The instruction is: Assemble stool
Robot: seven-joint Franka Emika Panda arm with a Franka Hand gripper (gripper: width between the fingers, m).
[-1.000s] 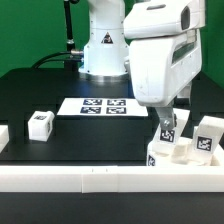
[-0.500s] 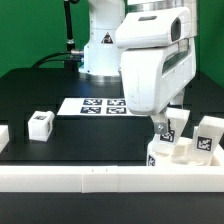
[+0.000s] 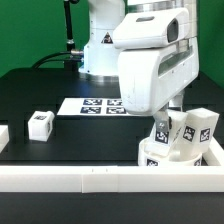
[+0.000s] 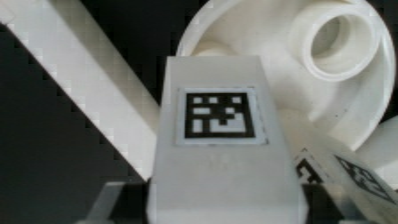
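Observation:
My gripper (image 3: 163, 118) is shut on a white stool leg (image 3: 163, 132) with a black-and-white tag and holds it upright on the round white seat (image 3: 172, 153) at the exterior view's front right. In the wrist view the held leg (image 4: 217, 115) fills the middle between my dark fingers (image 4: 125, 200), with the seat (image 4: 267, 40) and one open socket behind it. A second leg (image 3: 203, 130) stands tilted on the seat's right side. A third leg (image 3: 40, 124) lies loose on the table at the left.
The marker board (image 3: 100, 105) lies behind the gripper. A long white rail (image 3: 90, 178) runs along the front edge, right against the seat; it also shows in the wrist view (image 4: 80, 70). Another white piece (image 3: 3, 136) sits at the left edge. The robot base (image 3: 100, 50) stands at the back.
The gripper has turned with the leg in it. The seat has turned and shifted a little to the left, and the second leg on it still leans.

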